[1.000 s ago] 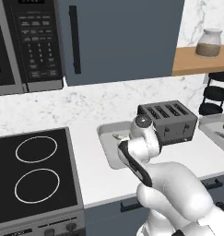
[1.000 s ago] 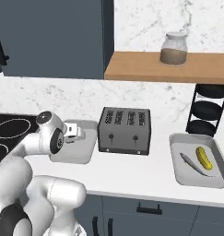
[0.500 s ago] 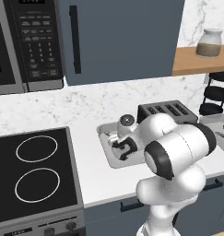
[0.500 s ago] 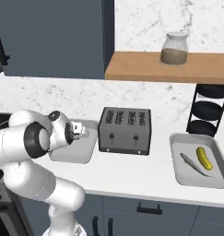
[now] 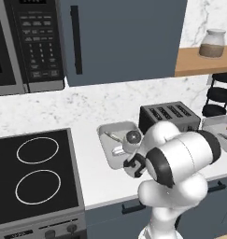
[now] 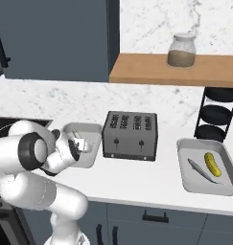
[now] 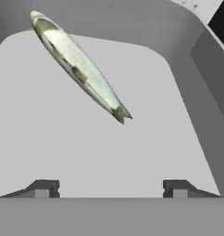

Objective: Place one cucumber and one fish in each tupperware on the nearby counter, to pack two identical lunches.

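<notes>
My gripper is open and hovers low inside the left tupperware, with nothing between its fingertips. A slender pale fish lies loose on that tray's floor, ahead of the fingers and apart from them. In the base views the gripper hangs over the same left tupperware on the white counter. The right tupperware holds a yellow-green cucumber and a second fish. The other cucumber is out of view.
A black toaster stands between the two trays, close to my hand's right. A black stovetop borders the counter on the left. A dark tiered rack and a wooden shelf with a jar sit at the back right.
The arm has swung round and its elbow now bulks in front. The hand has settled lower over the left tray. The fish lies in that tray, now apart from the gripper.
</notes>
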